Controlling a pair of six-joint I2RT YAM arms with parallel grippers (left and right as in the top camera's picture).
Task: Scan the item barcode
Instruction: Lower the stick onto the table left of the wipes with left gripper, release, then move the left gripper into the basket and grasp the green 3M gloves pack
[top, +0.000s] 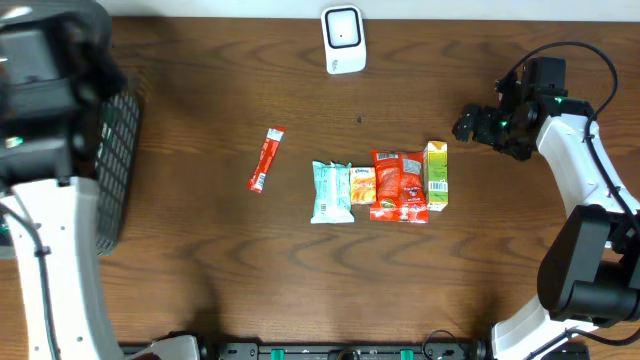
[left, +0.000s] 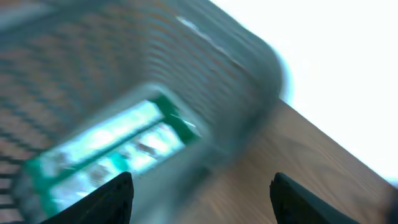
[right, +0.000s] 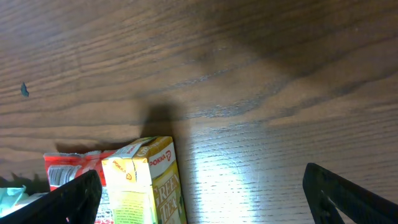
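Observation:
Several items lie in a row at mid-table: a teal packet (top: 331, 192), a small orange packet (top: 362, 185), a red packet (top: 398, 185) and a yellow-green tea carton (top: 436, 176). A red stick pack (top: 267, 160) lies apart to the left. The white scanner (top: 343, 40) stands at the far edge. My right gripper (top: 466, 126) hovers open just right of the carton (right: 149, 186), nothing between its fingers (right: 74, 199). My left gripper (left: 202, 199) is open over the black mesh basket (left: 205, 74), where a blurred green-and-white packet (left: 106, 152) lies.
The basket (top: 118, 170) sits at the table's left edge under my left arm (top: 50, 80). My right arm (top: 580, 160) runs along the right side. Bare wood lies between the stick pack and the scanner.

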